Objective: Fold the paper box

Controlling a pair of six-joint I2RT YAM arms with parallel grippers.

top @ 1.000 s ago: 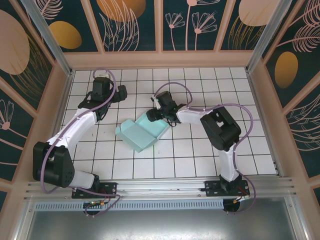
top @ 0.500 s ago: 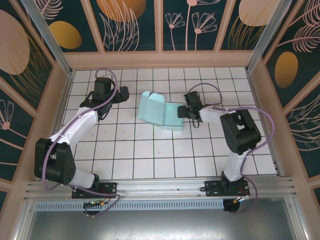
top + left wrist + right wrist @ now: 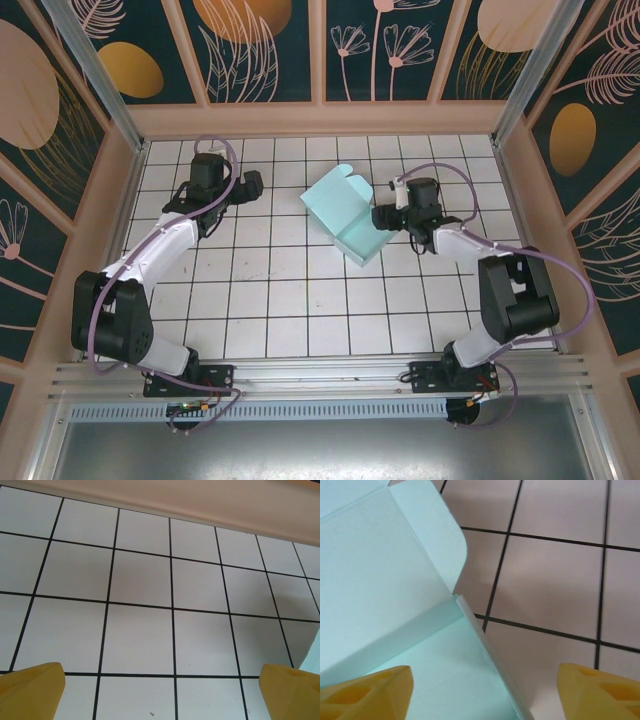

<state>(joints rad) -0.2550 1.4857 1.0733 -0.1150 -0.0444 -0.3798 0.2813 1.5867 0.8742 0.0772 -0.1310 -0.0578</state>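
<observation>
Paper box (image 3: 345, 210) edge between right end effector (image 3: 384, 217) fingers, spread, ungripping; left end effector (image 3: 160, 690) spread, empty.

White tiled tabletop (image 3: 300, 310) with black grid lines, enclosed by dark floral wall panels (image 3: 265, 60).

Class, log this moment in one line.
paper box: partly folded | right gripper: open, straddling its edge | left gripper: open, over tiles

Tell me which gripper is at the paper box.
The right gripper: its open fingers straddle an edge of the paper box. The left gripper hangs open over bare tiles, apart from the box.
</observation>
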